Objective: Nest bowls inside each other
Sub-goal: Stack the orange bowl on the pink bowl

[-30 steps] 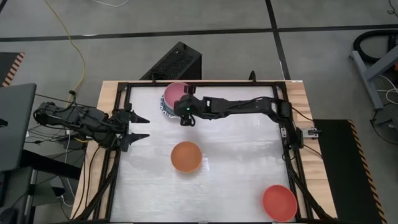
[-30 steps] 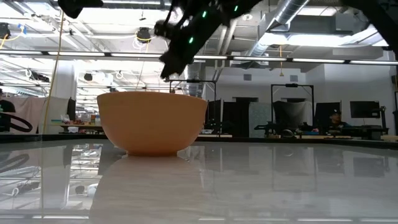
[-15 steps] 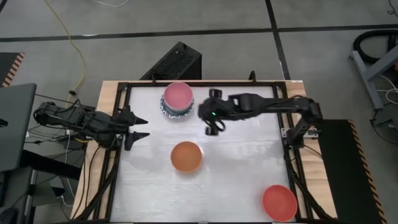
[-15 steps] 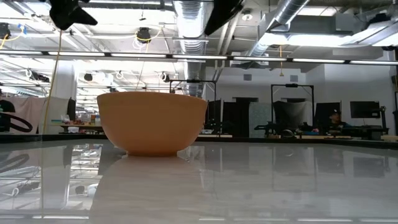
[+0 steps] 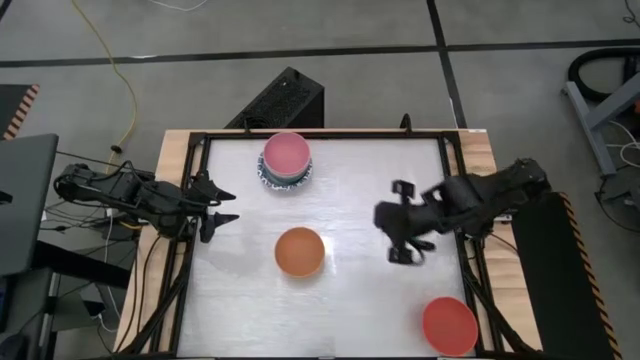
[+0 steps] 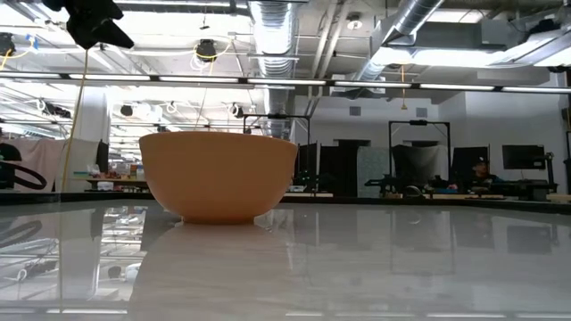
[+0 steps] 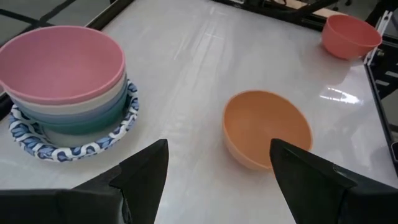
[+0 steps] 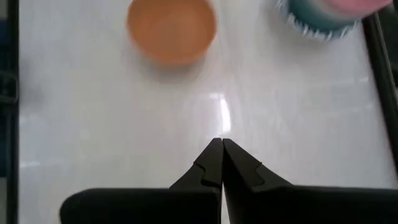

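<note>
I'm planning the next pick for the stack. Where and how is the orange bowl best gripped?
Probably by the rim: the orange bowl sits upright and open-side up, alone mid-table, apart from the stack. Come down from above, one finger inside and one outside the thin wall. The side toward the right hand looks free of obstacles.

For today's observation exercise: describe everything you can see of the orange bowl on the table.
The orange bowl is small, round and plain, with a smooth matte look like plastic. It stands upright and empty near the middle of the white table, alone, touching only the tabletop. No gripper holds it, and it is not nested yet. The stack of bowls and the red bowl sit apart from it.
</note>
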`<state>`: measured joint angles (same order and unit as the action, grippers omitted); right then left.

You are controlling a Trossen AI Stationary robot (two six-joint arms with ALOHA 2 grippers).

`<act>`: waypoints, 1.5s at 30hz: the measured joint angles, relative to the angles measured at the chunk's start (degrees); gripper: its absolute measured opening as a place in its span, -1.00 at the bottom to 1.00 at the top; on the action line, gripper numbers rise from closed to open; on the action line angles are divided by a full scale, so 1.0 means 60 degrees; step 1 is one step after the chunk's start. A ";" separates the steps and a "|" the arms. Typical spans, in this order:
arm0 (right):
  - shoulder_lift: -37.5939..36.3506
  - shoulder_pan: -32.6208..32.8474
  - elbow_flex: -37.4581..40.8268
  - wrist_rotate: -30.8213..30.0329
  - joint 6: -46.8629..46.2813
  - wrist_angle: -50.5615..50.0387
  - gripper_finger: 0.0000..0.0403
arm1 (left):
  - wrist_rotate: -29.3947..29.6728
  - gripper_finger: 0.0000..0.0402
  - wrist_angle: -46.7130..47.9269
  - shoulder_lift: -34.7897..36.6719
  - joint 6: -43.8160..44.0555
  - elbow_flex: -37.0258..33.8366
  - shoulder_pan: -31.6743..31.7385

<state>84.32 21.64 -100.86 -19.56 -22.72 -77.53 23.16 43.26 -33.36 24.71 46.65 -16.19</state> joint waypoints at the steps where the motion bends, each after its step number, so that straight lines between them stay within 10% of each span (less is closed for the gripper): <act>1: -0.0048 0.0290 0.0000 -0.0063 -0.0317 -0.0356 -0.89 | 0.0000 0.34 0.0002 0.0000 0.0000 0.0000 0.0000; 8: -0.0366 0.2120 0.0491 -0.1356 -0.3524 -0.2035 -0.89 | 0.0000 0.34 0.0001 0.0000 0.0000 0.0000 0.0000; 19: -0.1630 0.3531 0.4121 0.0706 -1.0898 -0.2047 -0.87 | -0.0004 0.34 -0.0001 0.0000 -0.0004 0.0000 0.0000; 29: -0.1673 0.4521 0.5420 0.2506 -1.2894 -0.1664 -0.83 | -0.0004 0.34 -0.0003 -0.0001 -0.0004 0.0000 0.0000; 45: -0.1669 0.6144 0.7169 0.3064 -1.4233 0.1605 -0.14 | -0.0007 0.34 -0.0006 0.0000 -0.0004 -0.0004 -0.0004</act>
<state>74.30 58.51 -57.84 -1.18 -108.12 -67.90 23.11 43.22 -33.36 24.69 46.63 -16.21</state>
